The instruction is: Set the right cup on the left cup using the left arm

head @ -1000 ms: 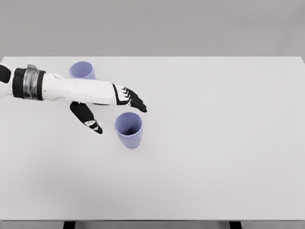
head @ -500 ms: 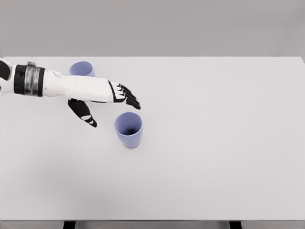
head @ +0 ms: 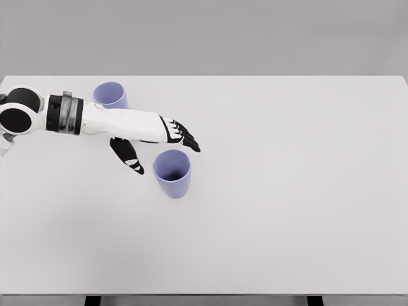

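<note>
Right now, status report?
Left hand open beside right cup, not gripping. Left cup upright behind the arm. Nothing in the way.

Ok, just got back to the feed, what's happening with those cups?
The left hand is open beside the right cup, fingers reaching past its far rim and thumb on its left side, not yet gripping it. That cup stands upright on the white table. The left cup stands upright farther back, partly hidden behind the forearm. Nothing is stacked yet.
</note>
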`<state>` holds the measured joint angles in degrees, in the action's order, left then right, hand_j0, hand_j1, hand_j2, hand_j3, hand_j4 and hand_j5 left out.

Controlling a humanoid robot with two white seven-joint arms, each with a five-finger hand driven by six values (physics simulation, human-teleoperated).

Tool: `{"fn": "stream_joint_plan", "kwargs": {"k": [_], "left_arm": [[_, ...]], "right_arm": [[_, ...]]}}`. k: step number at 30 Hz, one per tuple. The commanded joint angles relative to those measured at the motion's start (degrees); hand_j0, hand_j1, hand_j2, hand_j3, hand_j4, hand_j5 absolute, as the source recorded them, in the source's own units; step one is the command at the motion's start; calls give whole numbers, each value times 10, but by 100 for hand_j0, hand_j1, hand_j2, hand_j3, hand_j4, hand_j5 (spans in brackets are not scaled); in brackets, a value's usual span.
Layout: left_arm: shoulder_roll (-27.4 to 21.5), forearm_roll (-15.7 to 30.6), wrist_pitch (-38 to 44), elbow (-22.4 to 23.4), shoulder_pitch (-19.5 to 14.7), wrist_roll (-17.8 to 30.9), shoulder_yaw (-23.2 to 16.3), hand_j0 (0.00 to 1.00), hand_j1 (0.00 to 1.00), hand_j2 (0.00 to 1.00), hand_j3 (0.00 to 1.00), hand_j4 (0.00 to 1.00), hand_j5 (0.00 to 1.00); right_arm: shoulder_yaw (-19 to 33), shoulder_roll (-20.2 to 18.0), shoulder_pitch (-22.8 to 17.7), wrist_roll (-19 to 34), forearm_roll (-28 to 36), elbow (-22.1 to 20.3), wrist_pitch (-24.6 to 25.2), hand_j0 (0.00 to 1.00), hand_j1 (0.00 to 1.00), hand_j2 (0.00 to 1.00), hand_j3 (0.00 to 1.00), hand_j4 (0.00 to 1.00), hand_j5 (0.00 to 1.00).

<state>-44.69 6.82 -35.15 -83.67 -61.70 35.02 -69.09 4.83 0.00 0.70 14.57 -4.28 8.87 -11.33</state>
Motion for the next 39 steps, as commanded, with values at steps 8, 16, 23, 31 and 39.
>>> {"fn": "stream_joint_plan", "kwargs": {"k": [8,16,23,31,39], "left_arm": [[2,-28,1,54,11,0,21,100,100,100,100,100,100],[32,-50,1,69,41,0,40,100,100,100,100,100,100],[59,-56,1,82,49,0,40,100,100,100,100,100,100],[58,-56,1,84,57,0,40,100,100,100,100,100,100],[52,-56,1,76,58,0,41,100,100,100,100,100,100]], "right_arm": [[0,0,0,0,0,0,0,100,100,100,100,100,100],[0,0,0,0,0,0,0,100,100,100,100,100,100],[0,0,0,0,0,0,0,100,100,100,100,100,100],[0,0,0,0,0,0,0,100,100,100,100,100,100],[0,0,0,0,0,0,0,100,100,100,100,100,100]]}}
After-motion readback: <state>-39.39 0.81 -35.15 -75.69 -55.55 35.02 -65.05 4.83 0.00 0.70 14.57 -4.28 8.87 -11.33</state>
